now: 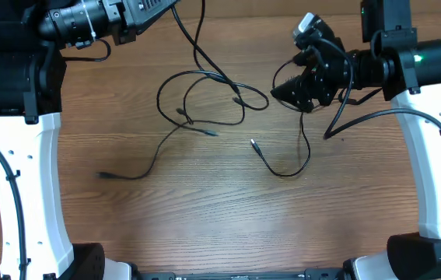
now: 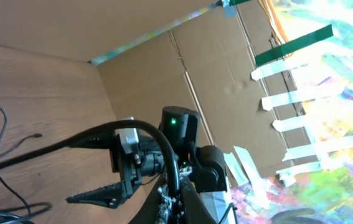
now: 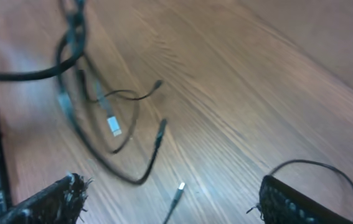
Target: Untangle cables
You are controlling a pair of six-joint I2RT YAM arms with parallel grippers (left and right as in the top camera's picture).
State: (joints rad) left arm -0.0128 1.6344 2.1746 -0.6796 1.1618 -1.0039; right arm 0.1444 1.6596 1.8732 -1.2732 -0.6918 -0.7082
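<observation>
The cables (image 1: pixel 204 101) are thin black cords in a loose tangle at the table's middle back. One strand trails left to a plug (image 1: pixel 103 175). Another cable (image 1: pixel 286 169) curves below my right gripper and ends in a silver plug (image 1: pixel 253 143). My right gripper (image 1: pixel 294 92) hovers open above this cable. In the right wrist view its fingers (image 3: pixel 170 202) are wide apart, with the plug (image 3: pixel 177 190) lying on the wood between them and the tangle (image 3: pixel 111 124) beyond. My left gripper (image 1: pixel 146 12) is raised at the back left. In the left wrist view (image 2: pixel 164 199) it looks shut on a cable strand (image 2: pixel 51 149) that rises from the tangle.
The wooden table (image 1: pixel 204 225) carries everything. The white arm bases stand at the left (image 1: pixel 26 179) and right (image 1: pixel 438 171) edges. A cardboard wall (image 2: pixel 213 81) with tape strips stands behind the table.
</observation>
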